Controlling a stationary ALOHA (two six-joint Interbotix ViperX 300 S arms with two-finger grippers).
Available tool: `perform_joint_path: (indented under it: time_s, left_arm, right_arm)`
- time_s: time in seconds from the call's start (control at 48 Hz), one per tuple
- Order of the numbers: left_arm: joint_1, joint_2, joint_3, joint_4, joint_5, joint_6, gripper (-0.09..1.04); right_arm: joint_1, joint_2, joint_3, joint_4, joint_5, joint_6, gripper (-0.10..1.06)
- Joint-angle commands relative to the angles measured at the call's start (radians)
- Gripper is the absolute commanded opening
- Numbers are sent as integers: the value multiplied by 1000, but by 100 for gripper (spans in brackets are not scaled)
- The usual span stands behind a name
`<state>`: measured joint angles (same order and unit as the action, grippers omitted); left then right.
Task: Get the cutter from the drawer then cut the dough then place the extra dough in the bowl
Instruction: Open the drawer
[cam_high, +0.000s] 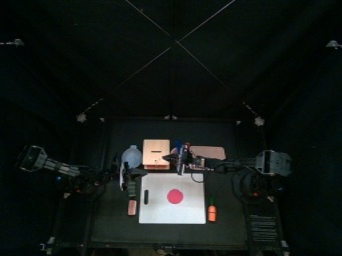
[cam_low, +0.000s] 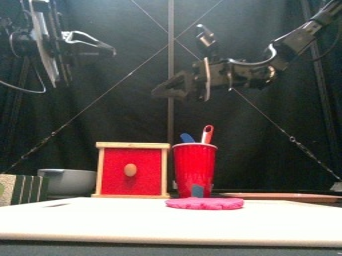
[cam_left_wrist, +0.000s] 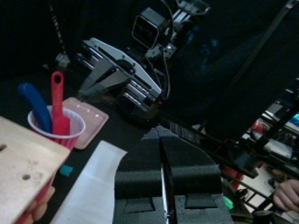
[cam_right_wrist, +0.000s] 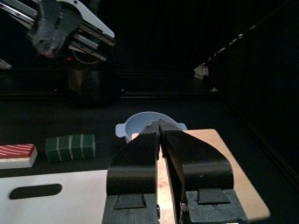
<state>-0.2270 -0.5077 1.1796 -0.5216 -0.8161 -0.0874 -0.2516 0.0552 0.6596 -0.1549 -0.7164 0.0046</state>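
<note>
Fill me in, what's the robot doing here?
Nothing is held yet. Both grippers hang in the air, jaws shut: the right gripper over the wooden box, the left gripper off to the left side. The drawer front looks closed and no cutter shows. The dough lies whole on the white board, the bowl beside the box.

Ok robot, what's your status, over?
Left end effector and right end effector shut, raised. Drawer closed, cutter unseen. Dough whole on board. Red cup beside drawer.

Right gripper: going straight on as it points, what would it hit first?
Probably nothing on the table; the right gripper points level, well above the blue-grey bowl.
</note>
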Motion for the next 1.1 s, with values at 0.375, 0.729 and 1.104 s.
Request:
perform_joint_path:
  time_s: [0.375, 0.729, 1.104]
  left_arm:
    - [-40, 163, -81, -193, -11, -12, -1]
    - [-41, 227, -94, -276, -28, -25, -1]
    - [-51, 430, -196, -499, -23, -209, 6]
  right_arm:
    - [-46, 244, -308, -46, 164, 0, 2]
    - [-51, 273, -293, -49, 196, 5, 2]
    - [-44, 284, -276, -51, 249, 5, 2]
